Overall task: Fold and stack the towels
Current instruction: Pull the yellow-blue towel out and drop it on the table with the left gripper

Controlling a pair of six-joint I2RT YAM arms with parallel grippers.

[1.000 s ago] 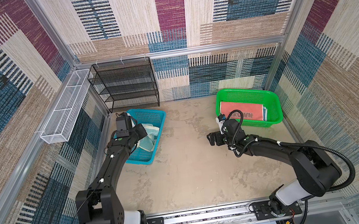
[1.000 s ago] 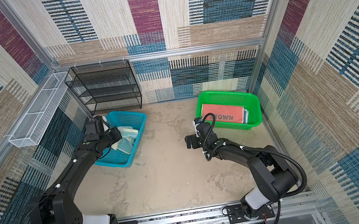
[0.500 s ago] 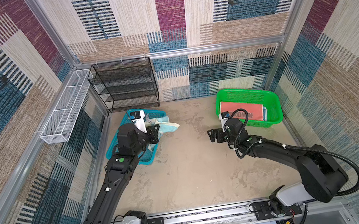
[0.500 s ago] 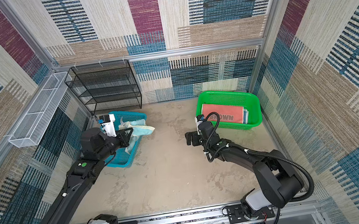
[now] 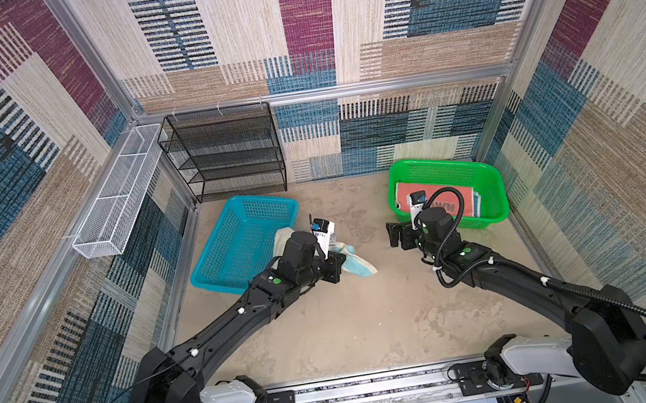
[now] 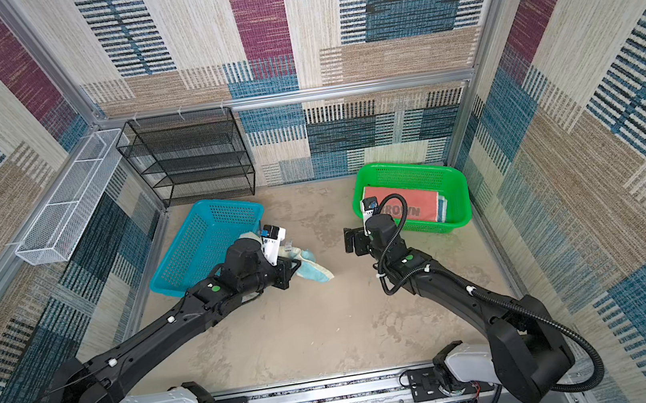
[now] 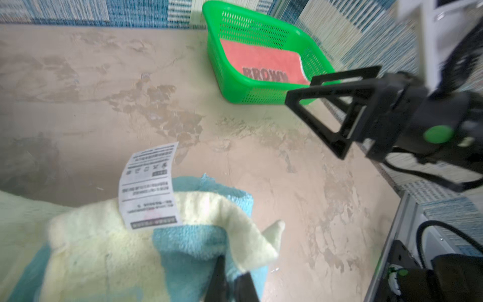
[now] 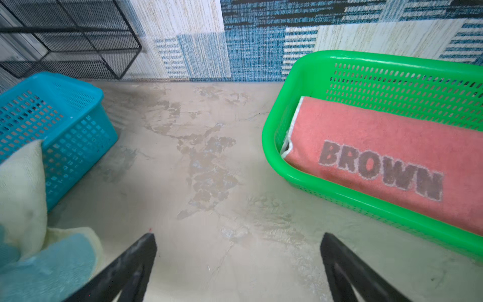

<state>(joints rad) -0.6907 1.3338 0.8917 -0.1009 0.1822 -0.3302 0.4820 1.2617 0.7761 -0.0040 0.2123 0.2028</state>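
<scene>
My left gripper (image 5: 337, 260) (image 7: 230, 277) is shut on a crumpled light-blue and cream towel (image 5: 359, 268) (image 6: 315, 272) (image 7: 183, 243). The towel hangs just right of the blue basket (image 5: 242, 237), its low end on the table. A white care label (image 7: 149, 183) sticks out of it. I cannot tell whether this bundle is one cloth or two. A folded coral towel lettered BROWN (image 5: 466, 201) (image 8: 379, 157) lies in the green basket (image 5: 433, 159) on top of a blue one (image 6: 444, 208). My right gripper (image 5: 394, 235) (image 8: 238, 236) stands open over bare table, left of the green basket.
A black wire shelf (image 5: 223, 152) stands against the back wall behind the blue basket. A white wire tray (image 5: 119, 194) hangs on the left wall. The two grippers face each other across a gap of bare table.
The left arm has lifted the light-blue and cream towel out of the blue basket and carried it right and toward the front. The right arm has risen a little.
</scene>
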